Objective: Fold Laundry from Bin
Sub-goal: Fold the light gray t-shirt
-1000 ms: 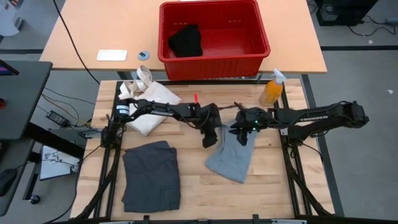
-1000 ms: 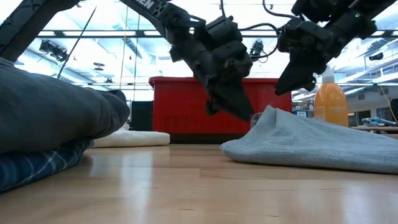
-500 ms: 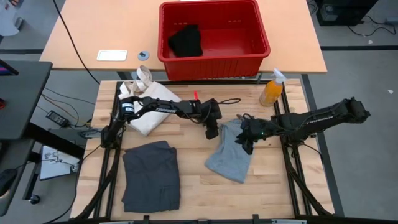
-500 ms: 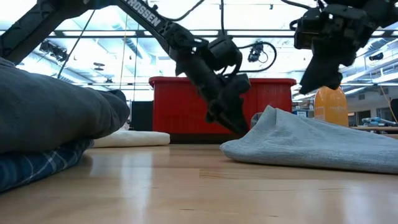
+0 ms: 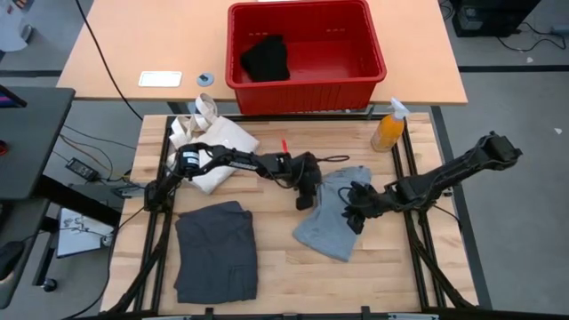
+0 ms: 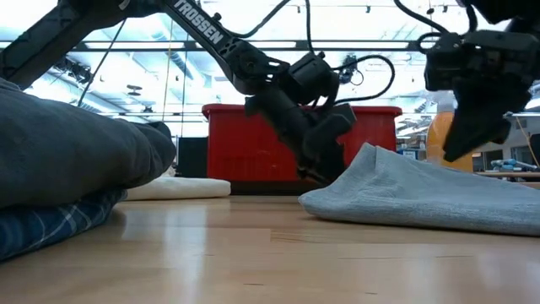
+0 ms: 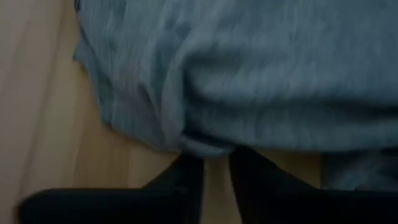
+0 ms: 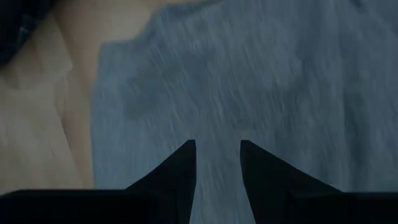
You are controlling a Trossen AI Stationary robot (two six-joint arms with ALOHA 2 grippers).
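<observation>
Laundry lay in three places: a light grey garment point(image 5: 332, 216) spread rumpled on the wooden table point(image 5: 276, 267) near its middle, a dark charcoal-grey piece point(image 5: 216, 250) folded at the table's front left on top of a blue plaid piece point(image 6: 46, 226) that showed beneath it in the low view, and a black piece point(image 5: 266, 59) inside the red bin point(image 5: 377, 59), which stood on the separate tan table behind. The left gripper point(image 5: 304, 197) was down at the light grey garment's left edge; in the left wrist view its fingers point(image 7: 189, 180) stood narrowly parted with the cloth's edge bunched at their tips, though whether they had pinched it could not be told. The right gripper point(image 5: 354, 212) was over the same garment's middle; in the right wrist view its fingers point(image 8: 183, 165) stood a little apart with grey cloth showing between them and nothing caught, and in the low view it hung clear above the cloth point(image 6: 422, 190). A cream-white tote bag point(image 5: 212, 142) lay at the table's back left under the left arm, and an orange spray bottle point(image 5: 388, 127) stood at the back right, well apart from the garment.
</observation>
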